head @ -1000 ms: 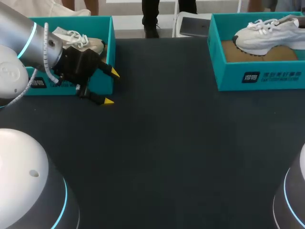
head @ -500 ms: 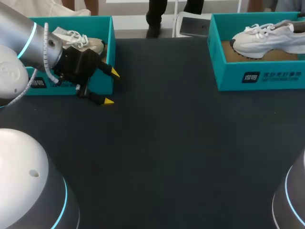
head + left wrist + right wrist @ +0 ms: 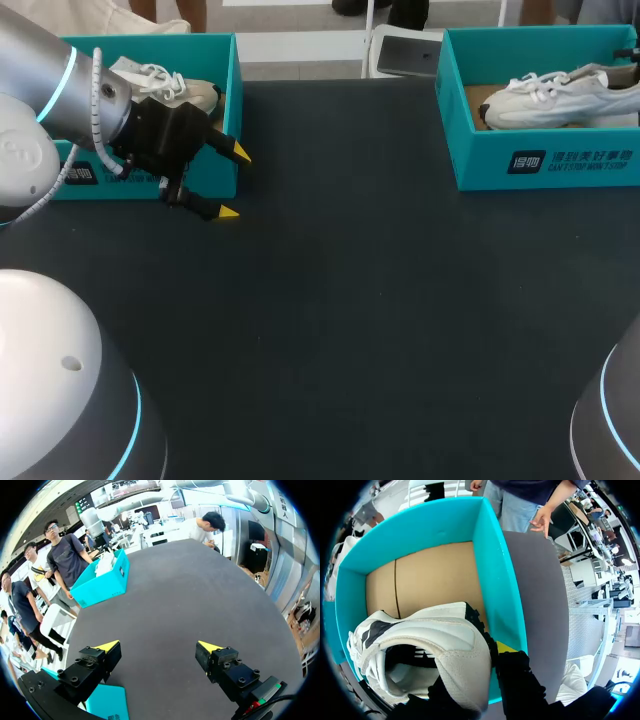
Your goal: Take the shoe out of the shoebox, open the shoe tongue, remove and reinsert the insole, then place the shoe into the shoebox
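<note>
Our left gripper (image 3: 234, 183) hangs with its fingers wide apart, just beside the left shoebox (image 3: 233, 95), where the first shoe (image 3: 165, 85) lies. Our right gripper (image 3: 479, 672) is clamped on the heel of the second shoe (image 3: 545, 88), which sits tilted inside the right shoebox (image 3: 480, 160).

A white shoe (image 3: 555, 90) with black patches sits in a teal shoebox (image 3: 480, 165) with a brown floor. Our table (image 3: 380, 300) is black; our left gripper (image 3: 235, 182) black, yellow-tipped.
</note>
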Robot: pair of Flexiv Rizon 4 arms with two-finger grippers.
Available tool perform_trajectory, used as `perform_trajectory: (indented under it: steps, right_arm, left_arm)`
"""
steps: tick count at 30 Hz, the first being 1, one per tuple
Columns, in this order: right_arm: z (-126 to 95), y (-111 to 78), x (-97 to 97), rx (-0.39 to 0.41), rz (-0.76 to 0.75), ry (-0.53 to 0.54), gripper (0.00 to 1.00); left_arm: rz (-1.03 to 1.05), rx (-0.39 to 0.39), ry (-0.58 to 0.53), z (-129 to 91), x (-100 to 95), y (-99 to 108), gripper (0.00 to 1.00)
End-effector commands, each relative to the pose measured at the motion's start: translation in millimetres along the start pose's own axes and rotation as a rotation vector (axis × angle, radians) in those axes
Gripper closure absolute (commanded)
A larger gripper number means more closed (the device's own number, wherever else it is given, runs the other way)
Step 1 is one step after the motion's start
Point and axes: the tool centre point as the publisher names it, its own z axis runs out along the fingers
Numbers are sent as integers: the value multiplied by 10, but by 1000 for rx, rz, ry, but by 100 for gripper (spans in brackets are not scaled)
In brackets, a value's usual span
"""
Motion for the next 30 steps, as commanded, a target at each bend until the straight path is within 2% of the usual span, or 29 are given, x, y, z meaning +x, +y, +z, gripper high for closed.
perform_trajectory:
  steps: [1, 14, 30]
  right_arm:
    - [67, -92, 15, -3, 13, -2, 100]
    - [356, -250, 88, 12, 39, -11, 100]
    - [682, -242, 129, 50, 48, 8, 100]
  left_arm:
    - [0, -2, 0, -2, 3, -1, 0]
    - [0, -2, 0, -2, 3, -1, 0]
    - [0, -2, 0, -2, 3, -1, 0]
